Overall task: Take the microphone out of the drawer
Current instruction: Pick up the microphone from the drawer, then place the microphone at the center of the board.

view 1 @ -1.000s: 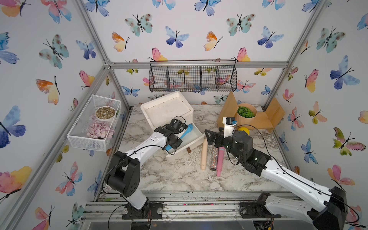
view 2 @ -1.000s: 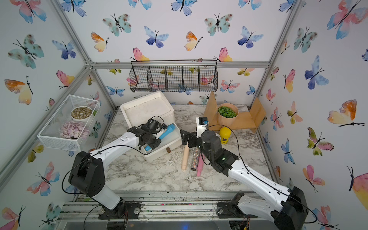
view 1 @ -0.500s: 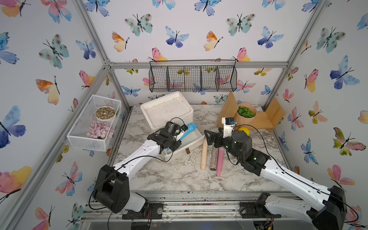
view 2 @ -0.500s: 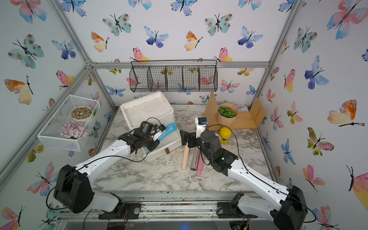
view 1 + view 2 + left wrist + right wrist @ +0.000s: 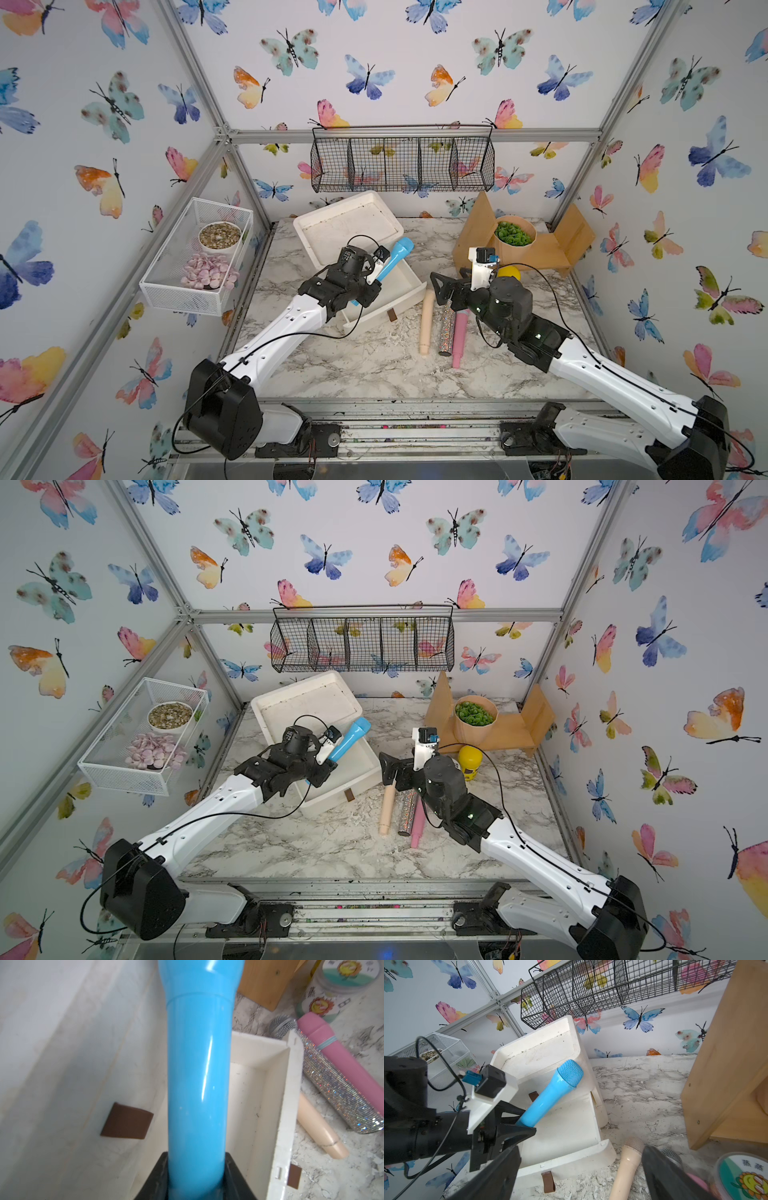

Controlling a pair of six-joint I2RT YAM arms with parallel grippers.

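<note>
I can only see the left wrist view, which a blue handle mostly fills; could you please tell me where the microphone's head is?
Observer: The blue microphone is tilted, its mesh head pointing up toward the white cabinet.
Operator: Thank you; is it beyond the drawer yet?
Observer: No; in both top views it hangs over the open drawer, not past its front.
Operator: And the other arm?
Observer: The right gripper is open, over the head ends of the microphones lying on the table.

Lab robot cell: aluminium frame (image 5: 540,135), butterfly-papered walls (image 5: 399,54).
</note>
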